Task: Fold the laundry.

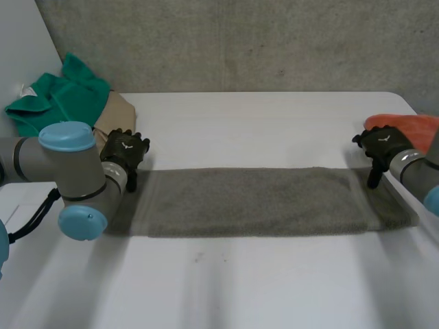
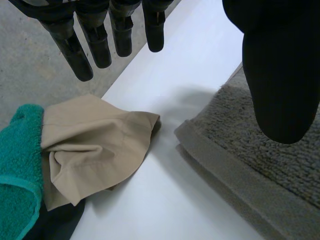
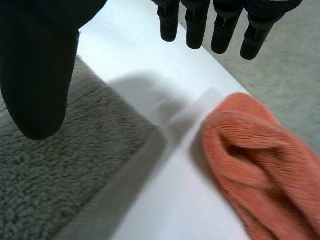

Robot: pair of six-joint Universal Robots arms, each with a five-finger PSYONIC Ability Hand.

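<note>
1. The left arm (image 1: 72, 181), grey with light-blue caps, is seen nearest, beside the left end of the grey towel (image 1: 254, 202).
2. The grey towel is laid flat as a long strip across the white desk (image 1: 260, 120).
3. The left robot hand (image 1: 124, 155) is placed at the far corner of the towel's left end, fingers pointed nearly level toward the desk's far edge.
4. In the left wrist view its fingers (image 2: 100, 45) are held straight and set wide of the thumb; nothing is gripped. The thumb is seen above the towel's corner, the fingers above bare desk beside it.
5. Whether this robot hand touches the towel cannot be told.
6. A crumpled tan cloth (image 2: 95, 145) is noted just beyond the left fingertips, at the desk's edge, with a green cloth (image 2: 17, 165) touching it on the side away from the towel.
7. The right robot hand (image 1: 381, 145) is placed at the far corner of the towel's right end. Its fingers (image 3: 222, 25) are straight, wide of the thumb, and nothing is held.
8. An orange cloth (image 3: 260, 165) is seen near the right fingertips, parted from the towel by a strip of bare desk.
</note>
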